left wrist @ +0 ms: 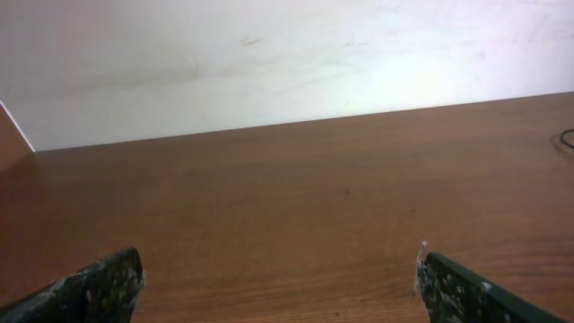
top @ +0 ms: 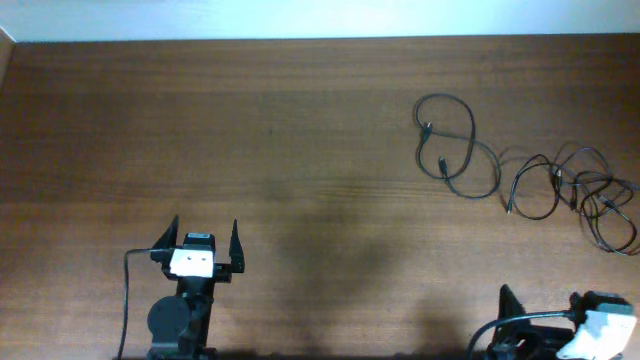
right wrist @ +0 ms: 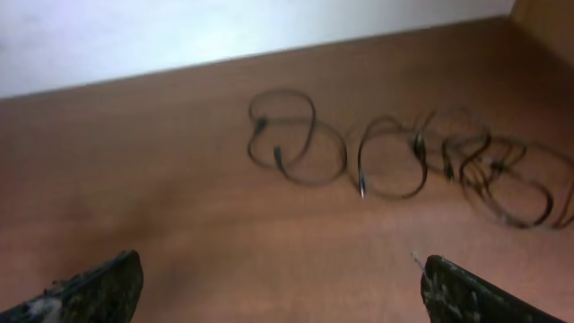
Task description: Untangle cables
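Observation:
The cables lie on the brown table at the right. One thin black cord forms a loose double loop (top: pixel 455 150), and further right a tangled bundle (top: pixel 590 190) of overlapping loops reaches the table's right edge. In the right wrist view the loose loop (right wrist: pixel 296 135) and the tangled bundle (right wrist: pixel 484 166) lie ahead of my right gripper (right wrist: pixel 278 274), which is open and empty, well short of them. My right gripper (top: pixel 540 300) sits at the bottom right corner of the overhead view. My left gripper (top: pixel 205 235) stands open and empty at the front left, far from the cables.
The wooden table (top: pixel 300 130) ends at a white wall along its far edge. In the left wrist view my open left gripper (left wrist: pixel 278 269) faces bare wood, with only a sliver of cable (left wrist: pixel 567 139) at the right edge.

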Controlling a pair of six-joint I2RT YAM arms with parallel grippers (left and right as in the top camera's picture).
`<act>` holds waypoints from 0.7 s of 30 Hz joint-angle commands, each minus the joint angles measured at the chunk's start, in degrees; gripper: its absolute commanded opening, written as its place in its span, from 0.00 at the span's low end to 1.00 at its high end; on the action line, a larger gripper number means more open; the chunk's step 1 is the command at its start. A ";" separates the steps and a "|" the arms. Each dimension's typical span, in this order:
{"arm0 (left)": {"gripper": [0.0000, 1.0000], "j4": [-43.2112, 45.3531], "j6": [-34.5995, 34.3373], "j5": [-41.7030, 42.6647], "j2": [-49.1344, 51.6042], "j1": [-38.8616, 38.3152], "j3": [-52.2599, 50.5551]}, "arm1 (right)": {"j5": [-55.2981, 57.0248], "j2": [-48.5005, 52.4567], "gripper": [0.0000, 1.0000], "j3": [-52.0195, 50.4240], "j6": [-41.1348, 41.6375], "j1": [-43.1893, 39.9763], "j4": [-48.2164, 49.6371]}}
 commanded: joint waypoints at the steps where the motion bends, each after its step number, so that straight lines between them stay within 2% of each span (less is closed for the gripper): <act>1: 0.99 -0.33 1.14 -0.39 -0.48 0.20 -0.11 | 0.42 -4.17 0.99 -3.41 0.20 0.09 1.36; 7: 0.99 -0.35 1.14 -0.39 -0.48 0.20 -0.11 | 0.26 -9.53 0.99 -8.09 0.17 0.70 7.06; 13: 0.99 -0.35 1.14 -0.39 -0.48 0.20 -0.11 | 0.26 -10.38 0.99 -14.29 0.13 4.87 20.72; 14: 0.99 -0.35 1.14 -0.39 -0.48 0.20 -0.11 | 0.28 -10.38 0.99 -17.49 -0.02 5.57 30.18; 17: 0.99 -0.33 1.14 -0.39 -0.48 0.20 -0.11 | 0.22 -10.38 0.99 -22.18 -0.59 5.64 44.22; 21: 0.99 -0.33 1.14 -0.39 -0.48 0.20 -0.11 | -3.87 -10.38 0.99 -30.36 -8.13 5.64 64.98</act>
